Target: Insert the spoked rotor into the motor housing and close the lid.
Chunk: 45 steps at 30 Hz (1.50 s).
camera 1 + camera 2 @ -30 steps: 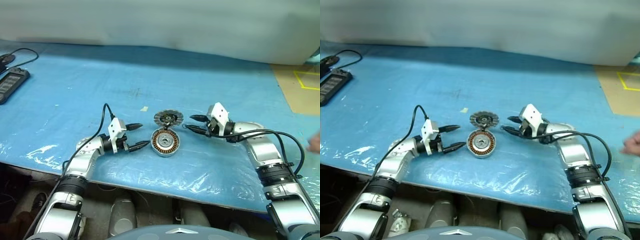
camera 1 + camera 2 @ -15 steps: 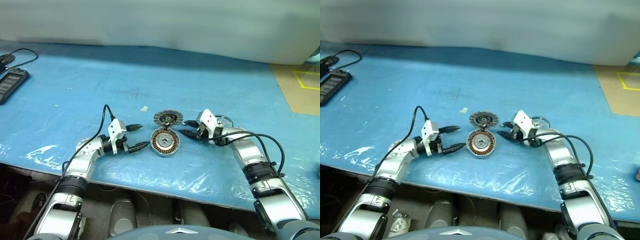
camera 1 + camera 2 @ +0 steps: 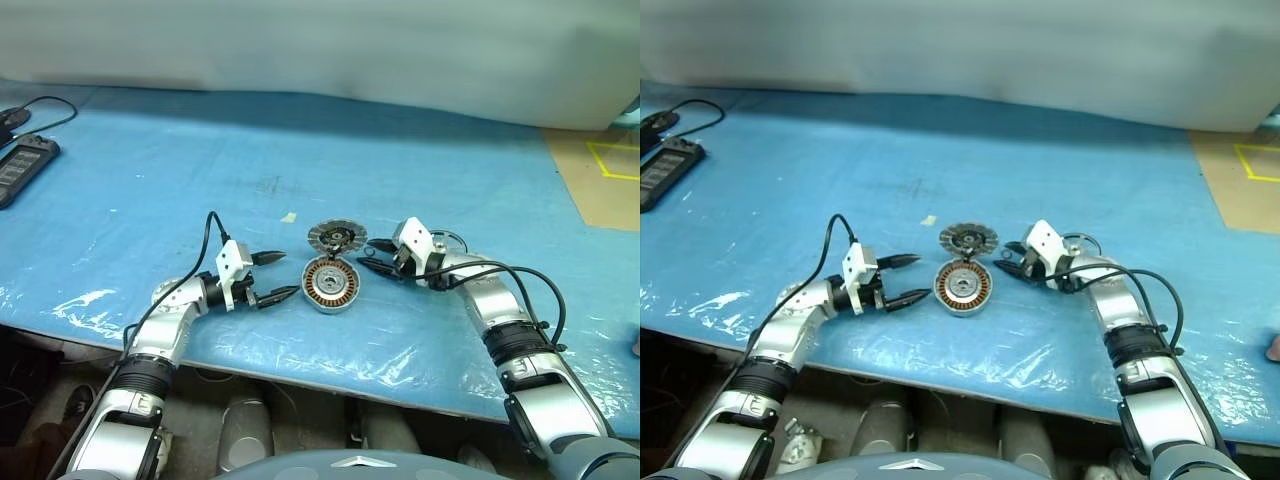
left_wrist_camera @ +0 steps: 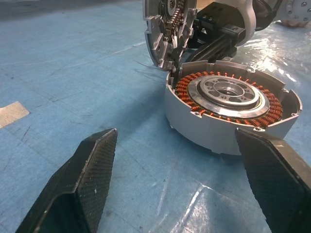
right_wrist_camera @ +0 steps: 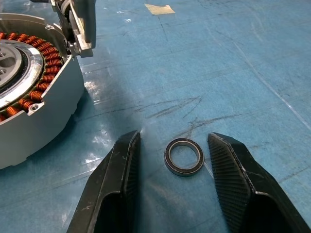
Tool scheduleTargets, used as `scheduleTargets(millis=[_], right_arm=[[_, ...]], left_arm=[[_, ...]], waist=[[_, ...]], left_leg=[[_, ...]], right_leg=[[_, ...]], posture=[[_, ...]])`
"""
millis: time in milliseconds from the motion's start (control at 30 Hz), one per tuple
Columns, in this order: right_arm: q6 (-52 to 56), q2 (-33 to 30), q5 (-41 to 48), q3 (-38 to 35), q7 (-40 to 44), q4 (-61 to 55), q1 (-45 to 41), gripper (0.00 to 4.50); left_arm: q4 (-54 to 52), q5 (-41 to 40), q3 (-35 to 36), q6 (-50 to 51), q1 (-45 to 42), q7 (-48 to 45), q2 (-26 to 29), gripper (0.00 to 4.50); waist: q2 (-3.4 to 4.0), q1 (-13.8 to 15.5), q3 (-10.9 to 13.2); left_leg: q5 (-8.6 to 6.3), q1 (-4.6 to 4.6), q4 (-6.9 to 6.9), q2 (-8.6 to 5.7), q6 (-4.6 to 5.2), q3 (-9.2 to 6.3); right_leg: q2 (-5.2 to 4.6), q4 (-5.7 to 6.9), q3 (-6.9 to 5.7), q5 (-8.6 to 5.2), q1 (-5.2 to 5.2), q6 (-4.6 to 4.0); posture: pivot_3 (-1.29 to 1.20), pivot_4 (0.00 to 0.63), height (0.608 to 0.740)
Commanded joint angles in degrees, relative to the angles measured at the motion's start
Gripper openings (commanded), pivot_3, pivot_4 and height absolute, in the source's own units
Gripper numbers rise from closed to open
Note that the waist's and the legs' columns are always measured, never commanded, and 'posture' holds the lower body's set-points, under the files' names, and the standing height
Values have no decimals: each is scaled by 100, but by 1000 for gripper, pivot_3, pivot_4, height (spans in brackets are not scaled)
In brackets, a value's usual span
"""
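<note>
Left claw [image 3: 288, 273]: fingers spread wide, holding nothing, level with the mat [image 3: 150, 200], tips pointing at the left flank of the motor housing [image 3: 330, 283], near it but not touching.

Far left of the mat: black device with cable [image 3: 25, 165], well clear. Small tape scrap [image 3: 288, 217] behind the left claw.

Housing sits flat and open-side up, with copper windings and the silver centre exposed and no rotor in it. The grey finned disc [image 3: 336, 237] stands tilted up at the housing's far edge, touching it. I read it as the lid, currently open.

Right claw [image 3: 366, 256]: fingers apart, angled down just right of the housing. They straddle a small black bearing ring [image 5: 183, 157] lying flat on the mat, with a gap on both sides, so nothing is pinched.

Spoked rotor [image 3: 1081, 243]: I take it to be the round black-rimmed part on the mat just behind the right wrist. It is partly hidden, so I can't make out the spokes.

Handling, my call:
- The rotor is rigid metal, light enough for one claw, and won't deform.
- The smooth rim is likely slippery, so pinch across the rim wall, or the rim plus a spoke, not the hub.
- Keep it level over the housing; tilted, it will likely cock on the centre.
- Expect a magnetic snap near the windings.
</note>
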Motion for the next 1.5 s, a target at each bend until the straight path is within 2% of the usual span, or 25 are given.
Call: scheduleTargets(millis=[33,100,133,367,500,800,1100,1500], right_arm=[[-1,-69,-187,-20,-157,183,5,1411],[-17,-83,-193,-13,-169,191,2,727],[-22,-99,-206,-6,-170,187,5,569],[-77,-246,-34,-143,-3,-40,87,574],[130,-466,490,-400,513,-753,328,574],[804,-1049,974,-290,1340,-2356,922,574],[1243,-701,1032,167,1442,-3053,733,574],[996,-262,655,615,1354,-2641,349,574]], left_arm=[[-106,3,4,-42,-47,-52,51,4085],[-102,5,6,-42,-47,-55,55,4085],[-98,4,10,-46,-48,-55,57,4085],[-93,-1,15,-56,-68,-74,59,4085],[-46,3,12,-67,-92,-110,51,4085],[26,10,-36,-73,-153,-187,-15,4085],[-25,44,-102,-40,-118,-288,-16,4085],[-47,83,-147,-30,-125,-235,-89,4085]], waist=[[0,0,0],[0,-1,0],[0,-1,0],[0,11,0],[0,19,0],[0,4,2],[1,11,2],[1,11,2]], left_leg=[[0,3,0,0,0,0],[0,7,0,0,0,0],[0,7,0,0,0,0],[0,6,-1,-1,0,0],[0,0,-4,-1,0,0],[-1,-4,-9,3,0,0],[-1,-11,-9,1,0,0],[0,-15,-9,0,0,0]], right_leg=[[0,0,0,0,3,0],[0,0,0,0,7,0],[0,0,0,0,7,0],[-2,-2,0,0,8,0],[-1,-6,-1,0,4,0],[3,-6,0,-1,-8,0],[0,-8,0,-1,-14,1],[-1,-7,0,-1,-17,1]], posture=[[0,150,740],[0,150,740],[0,150,740],[0,150,740],[0,150,740],[0,150,740],[0,150,740],[0,150,740]])
